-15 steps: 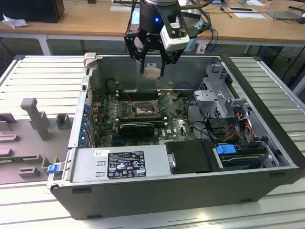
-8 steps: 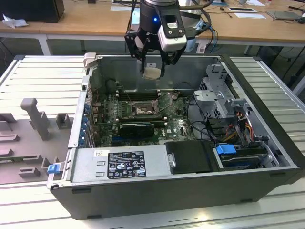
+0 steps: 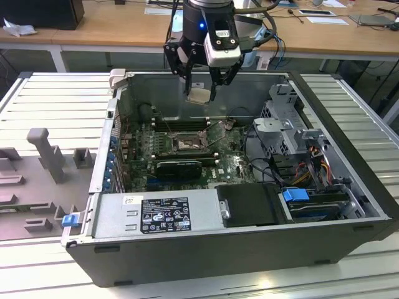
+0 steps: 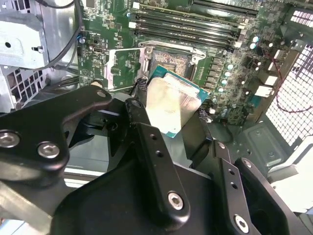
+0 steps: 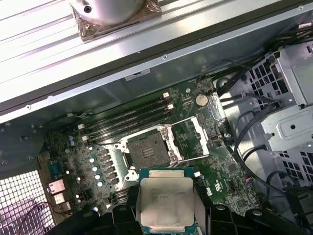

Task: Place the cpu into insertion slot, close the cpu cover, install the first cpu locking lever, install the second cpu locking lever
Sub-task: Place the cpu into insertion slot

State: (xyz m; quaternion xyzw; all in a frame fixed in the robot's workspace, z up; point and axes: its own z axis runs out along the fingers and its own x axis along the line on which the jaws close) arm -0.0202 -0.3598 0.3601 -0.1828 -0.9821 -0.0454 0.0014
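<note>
My gripper hangs above the open computer case, shut on the cpu, a small silvery square chip held by two opposite edges. In both wrist views the cpu sits between the black fingers, well above the green motherboard. The insertion slot lies bare below, its dark pin field showing. The cpu cover is swung open beside the slot, a silvery frame with board showing through its window.
Black memory slots run along the far side of the socket, and more black memory slots lie on the near side. A drive cage and cables crowd the exterior view's right. A power supply fronts the case. My base rests on the ribbed table.
</note>
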